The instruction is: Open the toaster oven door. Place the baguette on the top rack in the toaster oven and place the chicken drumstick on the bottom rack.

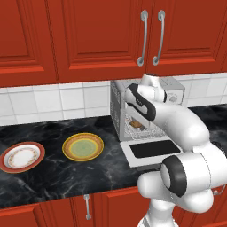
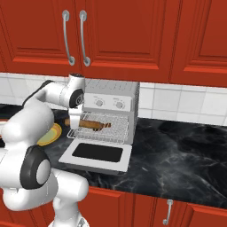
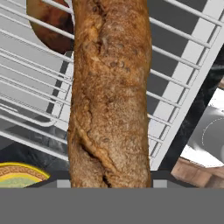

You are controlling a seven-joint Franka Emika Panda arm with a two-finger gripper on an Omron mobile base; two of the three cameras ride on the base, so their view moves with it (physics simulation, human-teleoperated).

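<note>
Gripping baguette (image 3: 109, 94) over rack (image 3: 39, 74), gripper (image 2: 74, 120); black marble counter (image 1: 53, 168), red cabinets (image 1: 88, 35).

The white arm with dark joints (image 2: 26, 128) bends forward, its 2-finger gripper (image 2: 74, 119) seemingly clamped on something, fingertips mostly hidden.

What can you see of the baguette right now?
The baguette is a long brown loaf with a rough, cracked crust. It lies above a silver wire rack pulled out of the open toaster oven, crossing the wires; whether it rests on them is unclear. Its near end runs into the hand, which seems to grip it. A dark drumstick lies beside its far end.
</note>
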